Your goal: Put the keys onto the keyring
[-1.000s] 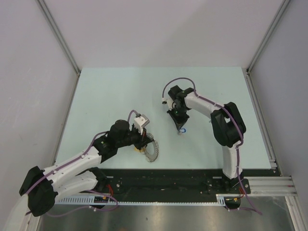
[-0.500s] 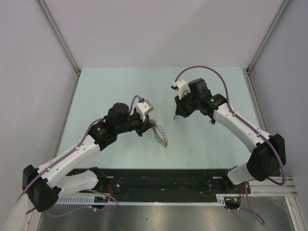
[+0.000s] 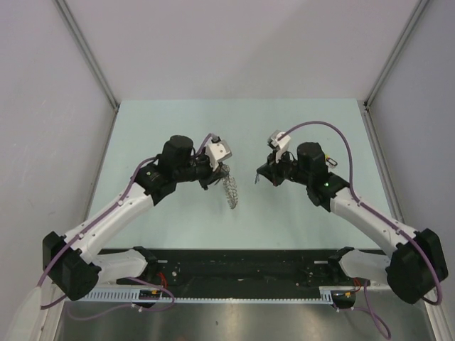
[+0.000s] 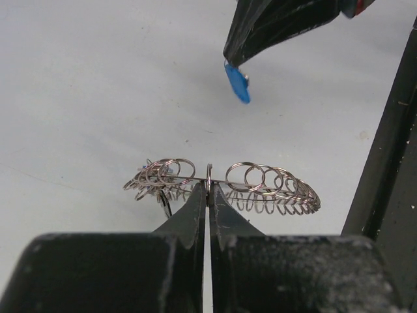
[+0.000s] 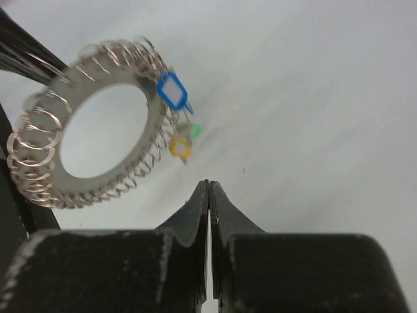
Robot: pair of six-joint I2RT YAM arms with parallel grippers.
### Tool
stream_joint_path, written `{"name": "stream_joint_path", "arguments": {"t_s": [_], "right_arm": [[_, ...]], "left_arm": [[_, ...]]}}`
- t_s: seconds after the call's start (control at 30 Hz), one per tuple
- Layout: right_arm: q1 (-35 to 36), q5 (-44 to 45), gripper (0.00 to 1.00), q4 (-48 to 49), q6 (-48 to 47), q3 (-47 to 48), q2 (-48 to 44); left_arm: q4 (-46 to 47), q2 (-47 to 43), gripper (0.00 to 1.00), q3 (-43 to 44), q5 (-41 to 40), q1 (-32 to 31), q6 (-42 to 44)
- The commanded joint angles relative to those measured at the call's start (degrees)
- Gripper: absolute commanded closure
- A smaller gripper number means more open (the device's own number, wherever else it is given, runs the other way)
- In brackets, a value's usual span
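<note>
Your left gripper (image 4: 207, 189) is clenched on the keyring (image 5: 91, 189), raised over mid-table with tagged keys (image 5: 172, 91) seemingly on its 12 o'clock edge, while your shut right gripper (image 5: 208, 186), at 3 o'clock, pinches a blue key (image 4: 238, 83) yet to thread.

- I see a pale mint-green tabletop (image 3: 298, 128) spread beneath the left end effector (image 3: 222, 175) and the right end effector (image 3: 258, 177).
- Beyond both end effectors stands a plain white back wall (image 3: 242, 50).
- White side walls (image 3: 43, 142) close in outboard of each end effector.
- Aluminium posts (image 3: 89, 57) mark the corners where those panels meet.
- Behind the end effectors, toward me, a black strip (image 3: 242, 266) runs along the tabletop's near edge, with a brushed metal sheet (image 3: 249, 320) after it.
- My light is soft and even, and shadows under the end effectors are faint.
</note>
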Motion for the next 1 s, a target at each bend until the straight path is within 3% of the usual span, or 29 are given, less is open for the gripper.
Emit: {"name": "stream_joint_path", "arguments": {"t_s": [0.0, 0.2, 0.33, 0.67, 0.9, 0.97], "right_arm": [[-0.05, -4.28, 1.0, 23.93, 4.29, -5.01, -7.75], [1.45, -3.31, 1.0, 27.2, 5.51, -7.67, -10.68], [-1.35, -10.94, 1.0, 40.0, 13.85, -13.37, -12.09], [-6.46, -32.48, 1.0, 53.03, 18.53, -13.82, -8.84], [-6.37, -37.85, 1.0, 59.54, 23.19, -14.34, -6.81], [-6.37, -36.81, 1.0, 56.75, 21.27, -14.44, -7.95]], "left_arm": [[2.97, -3.61, 1.0, -0.58, 4.75, 1.03, 2.94], [3.41, -5.54, 1.0, -2.51, 7.38, 1.11, 2.5], [3.85, -6.78, 0.99, -2.95, 10.55, 1.11, 2.58], [5.78, -6.69, 1.0, -4.8, 18.55, 1.11, 5.22], [9.12, -8.62, 1.0, -7.08, 23.02, 1.11, 6.1], [9.21, -8.45, 1.0, -7.52, 25.48, 1.11, 7.06]]}}
